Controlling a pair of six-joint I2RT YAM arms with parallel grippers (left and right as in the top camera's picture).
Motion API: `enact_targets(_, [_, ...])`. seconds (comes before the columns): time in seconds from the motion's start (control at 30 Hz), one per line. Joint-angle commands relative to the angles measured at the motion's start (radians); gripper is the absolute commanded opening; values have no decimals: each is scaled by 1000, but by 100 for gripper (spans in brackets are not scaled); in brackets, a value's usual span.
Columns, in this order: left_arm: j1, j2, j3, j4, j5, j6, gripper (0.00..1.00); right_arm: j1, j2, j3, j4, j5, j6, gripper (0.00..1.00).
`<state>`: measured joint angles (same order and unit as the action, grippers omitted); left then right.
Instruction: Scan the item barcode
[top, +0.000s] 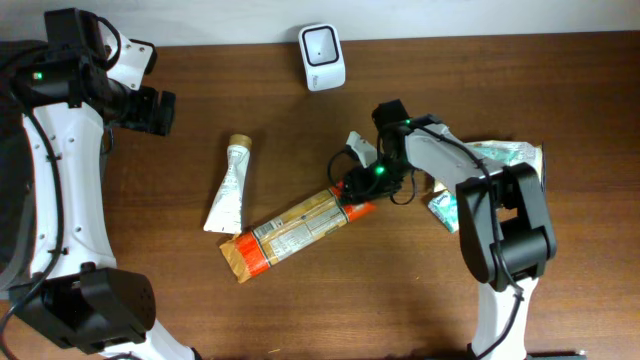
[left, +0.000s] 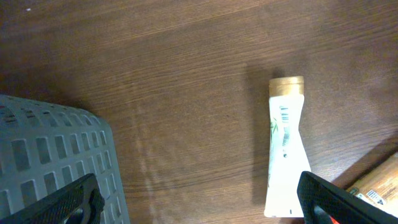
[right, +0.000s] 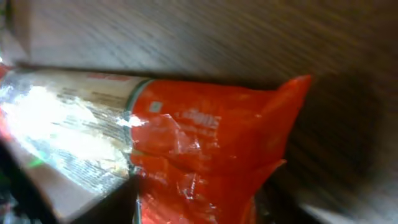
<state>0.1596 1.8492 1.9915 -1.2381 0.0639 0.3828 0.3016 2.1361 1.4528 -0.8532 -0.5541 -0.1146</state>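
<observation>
Dark wood table (top: 330, 310), pale edge (top: 480, 15) behind

Two robot arms (top: 62, 190), one white scanner (top: 322, 57), one tube (top: 227, 190), one orange packet (top: 290, 232), one grey basket (left: 56, 162); green wrappers (top: 503, 155), half hidden, defy counting.

You look straight down on the whole bench (top: 400, 300) from overhead. Your left wrist camera faces down from well above, sharing the white tube (left: 285, 149) with overhead. Your right wrist camera sits close against the orange-ended packet (right: 205, 155).
</observation>
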Motion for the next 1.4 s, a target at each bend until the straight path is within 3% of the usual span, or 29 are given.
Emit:
enact_targets(0.0, [7,-16,6,2,10,16,99,13,83,-43,9,150,45,33])
enact_targets(0.13, [7,-16,6,2,10,16,99,13,83,-43,8,147,47,5])
enact_targets(0.17, [7,-16,6,2,10,16,99,13,83,-43,9,147,54,4])
enact_targets(0.43, [7,-16,6,2,10,16,99,11,35,76,-123,150,76,4])
enact_targets(0.57, [7,-16,6,2,10,16,99,12,-85,157,-222,253,124,4])
enact_targets(0.73, [7,-16,6,2,10,16,99,13,-212,160,-273,279,135,4])
enact_targets(0.9, [7,-16,6,2,10,16,99,13,-221,158,-294,285,135,5])
enact_targets(1.0, [7,-16,6,2,10,16,99,14,-219,158,-296,278,134,23])
enact_targets(1.13, [7,-16,6,2,10,16,99,21,-217,157,-287,278,133,26])
enact_targets(1.2, [7,-16,6,2,10,16,99,29,-215,157,-264,279,119,34])
enact_targets(1.37, [7,-16,6,2,10,16,99,55,-130,155,-190,319,116,84])
